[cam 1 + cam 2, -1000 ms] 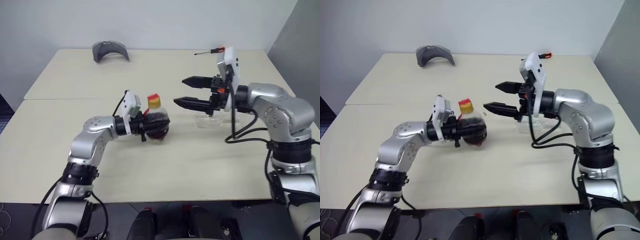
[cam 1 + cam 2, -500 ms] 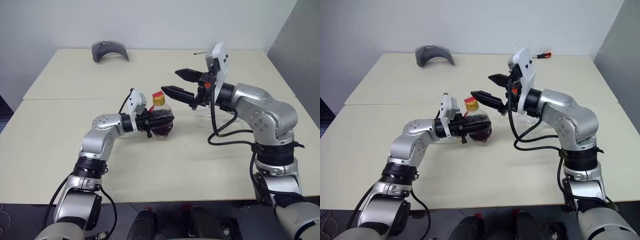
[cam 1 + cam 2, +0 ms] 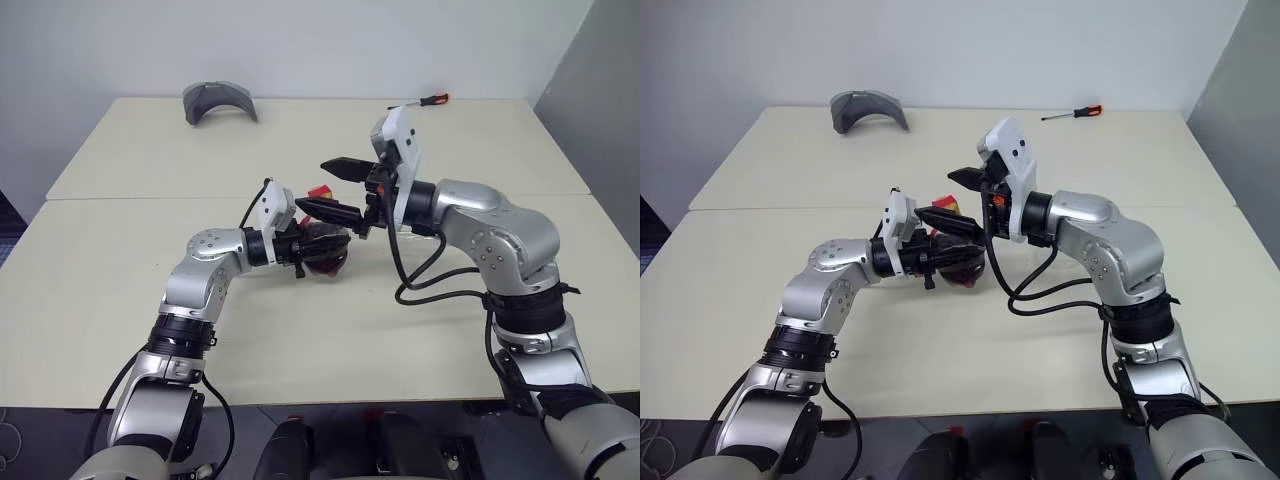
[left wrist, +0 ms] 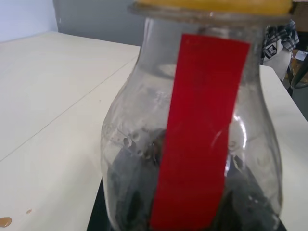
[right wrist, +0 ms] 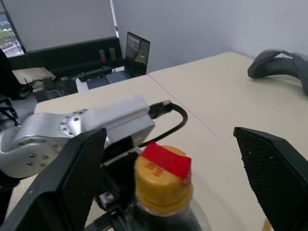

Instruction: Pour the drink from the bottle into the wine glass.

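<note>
A robot works over a pale bench (image 3: 120, 290), and the coming move turns on how its right end effector (image 3: 335, 190) stands to the cap (image 5: 161, 175) of the bottle (image 3: 322, 245). The bottle is held upright above the middle of the bench, its long axis vertical, its rounded lower half dark with the drink (image 4: 139, 192). The left end effector (image 3: 930, 255) reaches in level from the robot's left and is pressed tight around the bottle's body, pinching it. The right end effector comes level from the robot's right with its two black fingers spread wide, one above the other in the head views. In the right wrist view the yellow cap with its red strip sits squarely between the two spread fingers (image 5: 62, 178), just ahead of them and untouched. The right arm is plainly the nearer one to the cap, so the likely step is closing on it to unscrew it, as the cap is still on and no pouring can begin. The wine glass cannot be made out; the right arm covers the spot behind the bottle. A grey curved object (image 3: 220, 100) and a screwdriver (image 3: 420, 101) lie at the far edge, well apart. Nothing stands between the fingers and the cap.
</note>
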`<state>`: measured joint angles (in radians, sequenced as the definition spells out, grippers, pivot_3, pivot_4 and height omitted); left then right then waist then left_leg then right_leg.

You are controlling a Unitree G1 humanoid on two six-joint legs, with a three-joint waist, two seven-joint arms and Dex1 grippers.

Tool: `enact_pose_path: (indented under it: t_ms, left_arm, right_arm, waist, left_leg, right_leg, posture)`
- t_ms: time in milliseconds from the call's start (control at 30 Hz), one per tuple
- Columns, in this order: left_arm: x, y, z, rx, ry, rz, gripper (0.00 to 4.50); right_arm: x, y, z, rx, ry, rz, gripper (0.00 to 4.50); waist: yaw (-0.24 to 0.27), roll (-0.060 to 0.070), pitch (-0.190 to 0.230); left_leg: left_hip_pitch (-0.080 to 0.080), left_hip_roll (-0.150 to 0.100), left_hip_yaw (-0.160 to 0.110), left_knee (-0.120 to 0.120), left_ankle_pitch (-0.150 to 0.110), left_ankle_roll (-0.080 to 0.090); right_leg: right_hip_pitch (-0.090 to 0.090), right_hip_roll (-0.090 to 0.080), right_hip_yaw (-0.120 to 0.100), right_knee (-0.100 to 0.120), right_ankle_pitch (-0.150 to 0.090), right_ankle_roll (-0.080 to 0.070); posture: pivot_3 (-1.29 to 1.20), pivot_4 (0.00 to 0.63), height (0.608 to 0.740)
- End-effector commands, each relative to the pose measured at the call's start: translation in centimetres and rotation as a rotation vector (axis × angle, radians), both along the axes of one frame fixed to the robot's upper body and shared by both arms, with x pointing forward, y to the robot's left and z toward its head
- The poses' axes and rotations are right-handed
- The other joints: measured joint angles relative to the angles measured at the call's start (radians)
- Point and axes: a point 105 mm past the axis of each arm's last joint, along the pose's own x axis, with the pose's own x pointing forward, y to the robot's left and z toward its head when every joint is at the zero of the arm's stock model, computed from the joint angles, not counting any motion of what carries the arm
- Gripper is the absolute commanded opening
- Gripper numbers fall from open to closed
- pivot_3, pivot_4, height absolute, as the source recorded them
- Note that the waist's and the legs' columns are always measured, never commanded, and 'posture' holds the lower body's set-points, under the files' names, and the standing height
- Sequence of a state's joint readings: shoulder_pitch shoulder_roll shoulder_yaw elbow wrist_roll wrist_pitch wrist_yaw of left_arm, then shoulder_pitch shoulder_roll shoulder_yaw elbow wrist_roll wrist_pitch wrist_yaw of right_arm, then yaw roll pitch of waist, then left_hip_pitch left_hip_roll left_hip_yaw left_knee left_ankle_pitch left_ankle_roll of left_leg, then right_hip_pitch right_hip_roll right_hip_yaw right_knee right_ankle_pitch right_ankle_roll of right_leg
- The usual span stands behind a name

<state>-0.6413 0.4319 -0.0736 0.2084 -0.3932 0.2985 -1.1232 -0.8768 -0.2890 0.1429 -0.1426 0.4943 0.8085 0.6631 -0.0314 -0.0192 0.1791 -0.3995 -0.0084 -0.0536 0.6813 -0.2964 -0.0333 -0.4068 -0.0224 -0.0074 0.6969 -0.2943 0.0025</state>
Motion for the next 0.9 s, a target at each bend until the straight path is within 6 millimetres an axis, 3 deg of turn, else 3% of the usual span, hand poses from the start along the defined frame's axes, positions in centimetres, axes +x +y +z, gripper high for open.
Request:
enact_pose_path:
  t_ms: [33, 233, 667, 900]
  left_arm:
    - [-0.2, -0.1, 1.7, -0.023, -0.062, -0.008, 1.04]
    - [-0.2, -0.2, 1.8, -0.028, -0.062, -0.009, 1.04]
    - [-0.2, -0.1, 2.0, -0.029, -0.066, -0.015, 1.04]
    - [-0.2, -0.2, 2.2, -0.030, -0.065, -0.027, 1.04]
  right_arm:
    - [0.4, 0.1, 1.3, 0.014, -0.081, -0.031, 4.50]
    - [1.2, -1.2, 1.6, 0.030, -0.083, -0.080, 4.50]
    - [0.9, -6.5, 0.7, -0.022, -0.042, -0.180, 4.50]
    - [-0.4, -4.7, 0.6, -0.016, -0.033, -0.083, 4.50]
  waist:
    - [0.000, 0.000, 0.000]
    - [0.000, 0.000, 0.000]
    - [0.004, 0.000, 0.000]
    - [-0.004, 0.000, 0.000]
  left_leg:
    - [0.000, 0.000, 0.000, 0.000, 0.000, 0.000]
    - [0.000, 0.000, 0.000, 0.000, 0.000, 0.000]
    - [0.000, 0.000, 0.000, 0.000, 0.000, 0.000]
    - [0.000, 0.001, 0.000, -0.001, 0.000, 0.000]
  right_leg:
    - [0.000, 0.000, 0.000, 0.000, 0.000, 0.000]
    - [0.000, 0.000, 0.000, 0.000, 0.000, 0.000]
    - [0.000, 0.000, 0.000, 0.000, 0.000, 0.000]
    - [0.000, 0.001, 0.000, 0.001, 0.000, 0.000]
  posture:
    - [0.00, 0.150, 0.740]
    - [0.00, 0.150, 0.740]
    - [0.00, 0.150, 0.740]
    - [0.00, 0.150, 0.740]
